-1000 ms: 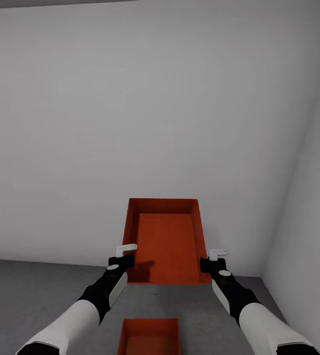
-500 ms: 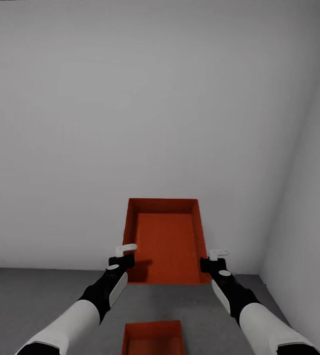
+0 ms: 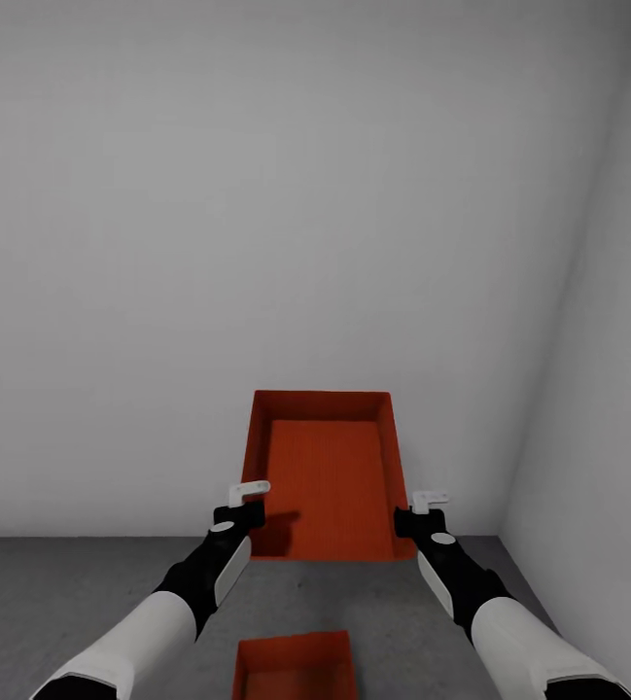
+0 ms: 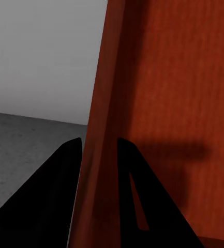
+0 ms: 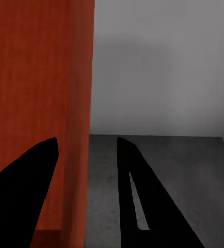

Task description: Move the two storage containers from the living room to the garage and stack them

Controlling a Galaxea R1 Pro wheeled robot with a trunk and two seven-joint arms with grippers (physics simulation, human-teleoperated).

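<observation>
One orange-red storage container (image 3: 325, 476) hangs in the air in front of me, its open side tipped toward my head camera. My left gripper (image 3: 247, 496) is shut on its left wall and my right gripper (image 3: 427, 503) on its right wall. In the left wrist view the dark fingers (image 4: 65, 175) straddle that container wall (image 4: 158, 77). The right wrist view shows the same on the other wall (image 5: 34, 77). The second storage container (image 3: 296, 671) rests on the dark grey garage floor (image 3: 62, 593) below and nearer to me, between my forearms, cut off by the picture's lower edge.
A plain pale grey wall (image 3: 257, 243) stands straight ahead, just behind the held bin. A side wall (image 3: 607, 389) closes in at the right, meeting it in a corner. Open concrete stretches to the left.
The whole view has shifted a little: the room corner at the right has slid leftward and the floor bin wandered slightly sideways in the picture. Both arms and the held bin keep their pose.
</observation>
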